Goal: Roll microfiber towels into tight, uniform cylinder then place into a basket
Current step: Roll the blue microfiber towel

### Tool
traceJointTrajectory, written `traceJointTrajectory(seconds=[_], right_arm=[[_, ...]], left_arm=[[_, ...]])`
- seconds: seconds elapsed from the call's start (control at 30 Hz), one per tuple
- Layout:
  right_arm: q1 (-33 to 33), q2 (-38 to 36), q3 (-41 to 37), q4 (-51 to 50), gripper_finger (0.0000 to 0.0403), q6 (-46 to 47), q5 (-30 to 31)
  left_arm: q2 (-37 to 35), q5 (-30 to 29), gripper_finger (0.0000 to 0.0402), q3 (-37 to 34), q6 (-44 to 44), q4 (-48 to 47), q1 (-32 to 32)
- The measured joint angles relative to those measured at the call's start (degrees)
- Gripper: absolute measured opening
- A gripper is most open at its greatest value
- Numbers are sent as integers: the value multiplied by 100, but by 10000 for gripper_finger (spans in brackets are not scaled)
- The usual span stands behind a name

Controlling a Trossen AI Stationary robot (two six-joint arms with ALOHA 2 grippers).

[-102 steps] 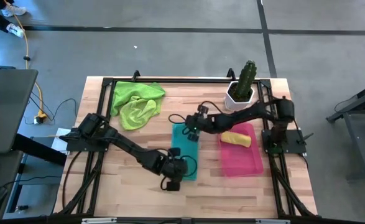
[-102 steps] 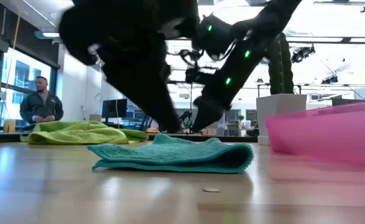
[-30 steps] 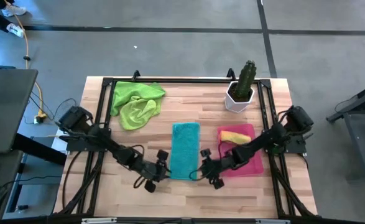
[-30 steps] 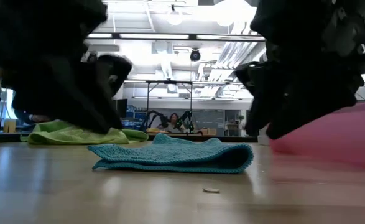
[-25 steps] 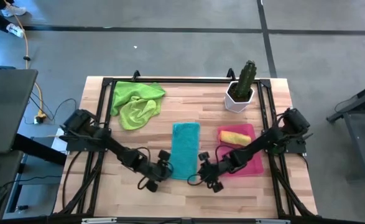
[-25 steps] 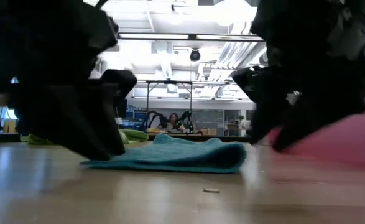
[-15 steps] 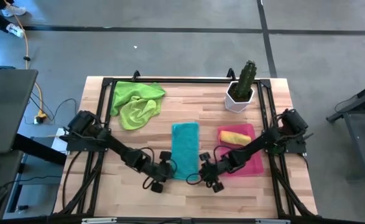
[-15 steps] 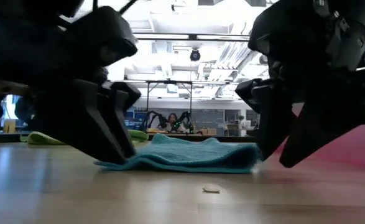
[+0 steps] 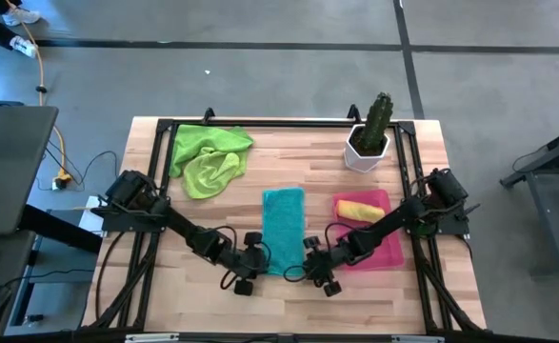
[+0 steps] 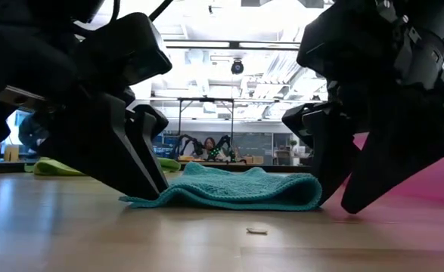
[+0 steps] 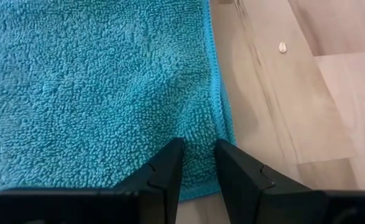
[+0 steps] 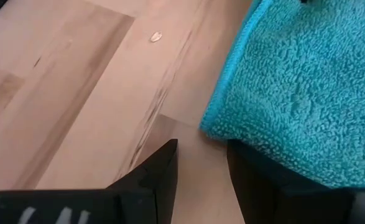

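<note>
The teal towel lies flat on the table as a long folded strip, one short end toward the near edge. My left gripper is down at its near left corner, fingers a little apart. My right gripper is down at its near right corner, open, with one finger on each side of the corner tip. A rolled yellow towel lies in the far end of the pink basket. The lime green towels lie crumpled at the far left. My left gripper has both fingertips set down on the teal towel just inside its near left corner, slanting down from the table's left. Terry shows in the narrow gap; I cannot tell whether any is pinched. The towel stays flat on the table. My right gripper comes slanting down from the table's right. One finger lies against the towel's right long edge by the corner. The other finger stands on bare wood past the near edge. The towel lies flat.
A white pot with a cactus stands at the far right, behind the basket. A small crumb lies on the wood in front of the towel. Bare wood lies between the towel and the near edge. A person sits far off in the room.
Both grippers have come down and moved in toward the teal towel's near corners, the left one moving only a little, the right one coming from the towel's far end and turning. The towel's near left corner has been nudged a little toward the right; the near right corner has shifted right too.
</note>
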Motion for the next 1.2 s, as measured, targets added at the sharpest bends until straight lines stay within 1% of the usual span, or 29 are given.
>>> traceJointTrajectory(seconds=[0.1,0.23,0.37,0.43,0.6,0.83,1.0,1.1,1.2], right_arm=[[-2,-5,11,-34,130,139,-89],[0,-137,22,-469,130,177,-200],[-27,-241,13,-702,130,-379,-173],[-48,-295,11,-787,130,-652,-143],[-122,-334,11,-797,130,-1052,-12],[-66,-336,11,-797,130,-1811,122],[-72,-335,11,-791,132,-1789,28],[-70,-392,11,-880,143,-1784,-29],[-66,-514,11,-892,168,-1976,98]], left_arm=[[-2,6,90,8,-363,-91,0],[-14,165,90,18,-893,-319,2],[-15,287,90,10,-1255,-299,55],[-14,473,90,8,-1360,-236,97],[-9,791,90,4,-1401,-170,230],[0,749,90,-1,-1457,-56,258],[4,655,95,-3,-1453,5,258],[4,646,97,-3,-1447,26,258],[6,629,98,-1,-1436,87,258]])
